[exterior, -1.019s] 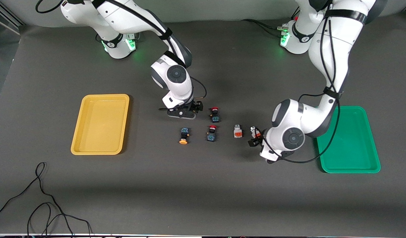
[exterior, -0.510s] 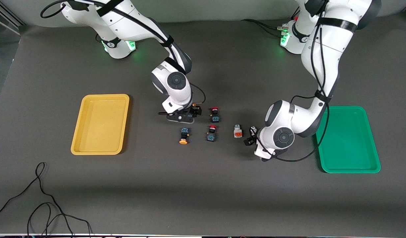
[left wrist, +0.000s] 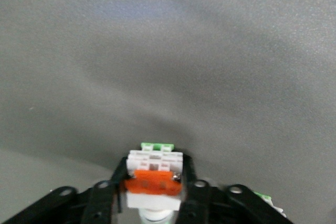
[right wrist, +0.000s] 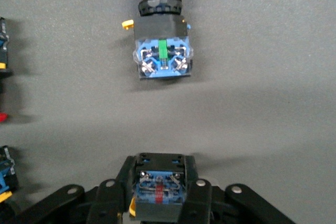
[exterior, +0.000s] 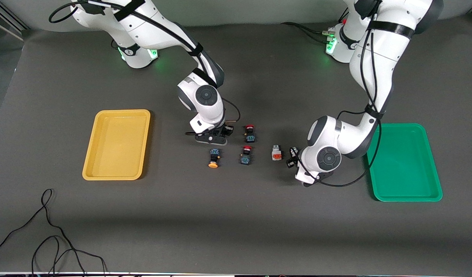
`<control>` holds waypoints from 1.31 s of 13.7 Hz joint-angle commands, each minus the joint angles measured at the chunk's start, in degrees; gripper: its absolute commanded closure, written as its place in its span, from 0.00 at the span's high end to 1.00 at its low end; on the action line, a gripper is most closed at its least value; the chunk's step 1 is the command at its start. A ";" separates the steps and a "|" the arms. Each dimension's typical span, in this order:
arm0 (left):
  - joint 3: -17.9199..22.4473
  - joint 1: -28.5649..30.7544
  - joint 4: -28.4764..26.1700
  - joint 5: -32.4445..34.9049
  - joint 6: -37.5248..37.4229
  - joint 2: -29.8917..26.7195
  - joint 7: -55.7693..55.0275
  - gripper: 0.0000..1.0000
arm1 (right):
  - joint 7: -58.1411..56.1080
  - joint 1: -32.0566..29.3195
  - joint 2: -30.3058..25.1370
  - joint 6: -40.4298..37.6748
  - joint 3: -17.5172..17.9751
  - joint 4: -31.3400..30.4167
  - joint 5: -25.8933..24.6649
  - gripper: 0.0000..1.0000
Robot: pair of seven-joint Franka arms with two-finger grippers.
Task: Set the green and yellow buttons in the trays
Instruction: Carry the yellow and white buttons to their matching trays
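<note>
Gripping silvery-white button [left wrist: 154, 179] w/ left gripper [left wrist: 155, 192], jaws clamped, near green tray [exterior: 407, 165]. Pinching black-bodied button [right wrist: 158, 187] in right gripper [right wrist: 157, 195], btwn yellow tray [exterior: 117, 144] & red-capped switches [exterior: 250, 132].

Buttons [exterior: 213, 157] on table — trays [exterior: 117, 144] bare
</note>
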 commanded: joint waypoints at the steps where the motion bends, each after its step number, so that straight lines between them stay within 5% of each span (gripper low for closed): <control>1: 0.65 -0.54 -0.89 0.47 0.07 -0.66 -0.23 0.00 | 0.09 -0.76 -3.44 -2.86 -0.35 0.87 -1.42 0.13; 8: 0.65 2.27 0.17 0.30 -10.62 -6.97 3.28 0.00 | -22.71 -11.03 -20.22 -29.75 -1.92 5.71 4.82 0.13; 12: 0.74 7.26 3.40 0.30 -25.72 -14.62 13.35 0.00 | -49.26 -12.37 -27.80 -33.56 -17.45 1.15 4.73 0.13; 15: 0.82 14.38 8.07 0.38 -36.38 -17.53 26.71 0.00 | -62.64 -12.37 -27.28 -32.33 -28.88 -0.53 4.73 0.13; 18: 1.00 21.15 8.52 5.80 -37.19 -18.41 39.89 0.00 | -68.28 -12.54 -26.58 -18.76 -34.26 -10.78 4.82 0.13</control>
